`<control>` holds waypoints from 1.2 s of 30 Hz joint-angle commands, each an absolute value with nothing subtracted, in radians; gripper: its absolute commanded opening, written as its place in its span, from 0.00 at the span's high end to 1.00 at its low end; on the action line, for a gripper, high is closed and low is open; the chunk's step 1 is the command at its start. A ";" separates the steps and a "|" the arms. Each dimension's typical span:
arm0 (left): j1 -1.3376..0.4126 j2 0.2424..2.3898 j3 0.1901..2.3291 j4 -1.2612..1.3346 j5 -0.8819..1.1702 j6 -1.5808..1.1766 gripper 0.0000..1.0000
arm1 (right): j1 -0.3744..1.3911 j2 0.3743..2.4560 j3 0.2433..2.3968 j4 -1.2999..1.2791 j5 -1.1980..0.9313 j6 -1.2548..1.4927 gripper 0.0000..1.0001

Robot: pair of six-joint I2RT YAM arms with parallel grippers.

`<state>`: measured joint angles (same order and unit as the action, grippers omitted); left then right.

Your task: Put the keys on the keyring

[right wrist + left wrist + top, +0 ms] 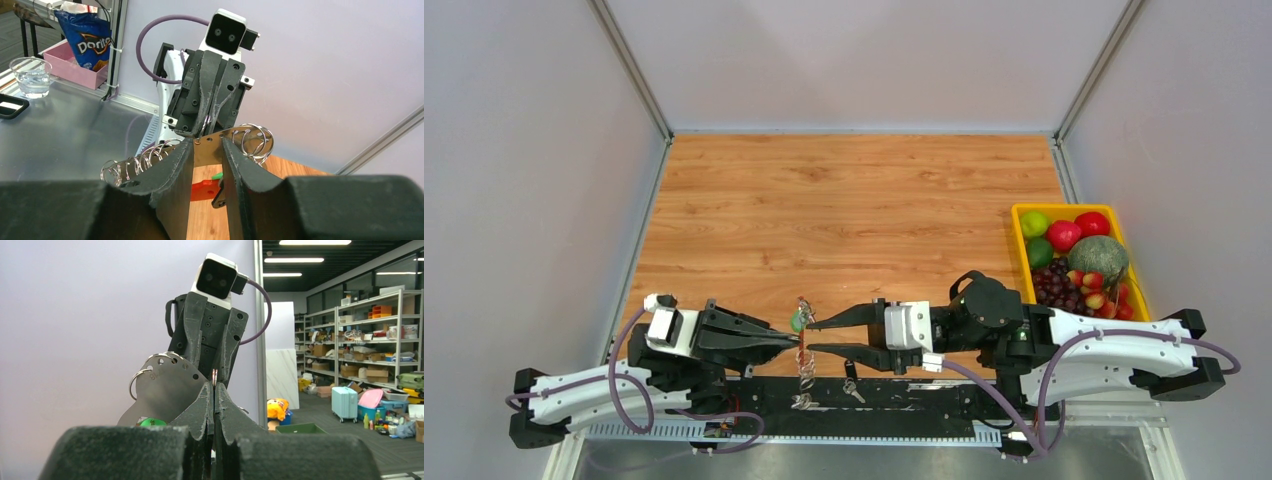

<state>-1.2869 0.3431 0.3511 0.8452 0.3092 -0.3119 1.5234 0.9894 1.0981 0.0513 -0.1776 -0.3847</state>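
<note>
The keyring [803, 347] hangs upright near the table's front edge: a metal plate with rings, a green tag [797, 320] on top, and a silvery coiled chain [806, 376] trailing down. My left gripper [790, 343] is shut on the edge of the plate; in the left wrist view only a thin red sliver [214, 375] shows between its fingers, beside the grey metal plate with rings [160, 385]. My right gripper [812, 338] is open, its fingers on either side of the keyring. In the right wrist view, red plastic [202, 189] shows between the open jaws. One small key [852, 389] lies on the black base strip.
A yellow basket [1016, 232] full of fruit stands at the right edge of the wooden table. The black strip [924, 392] holding the arm bases runs along the front edge. Grey walls close in on the left, back and right.
</note>
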 commanded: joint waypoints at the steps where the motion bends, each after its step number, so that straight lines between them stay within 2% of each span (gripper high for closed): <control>1: -1.284 0.366 0.354 0.966 0.332 -0.337 1.00 | 1.528 0.994 1.104 0.119 -0.203 -0.405 0.67; 23: -1.283 0.431 0.356 1.008 0.331 -0.324 1.00 | 1.528 1.028 1.127 0.138 -0.225 -0.414 0.71; 36: -1.283 0.414 0.364 0.872 0.240 -0.233 1.00 | 1.528 1.030 1.132 0.128 -0.187 -0.393 0.72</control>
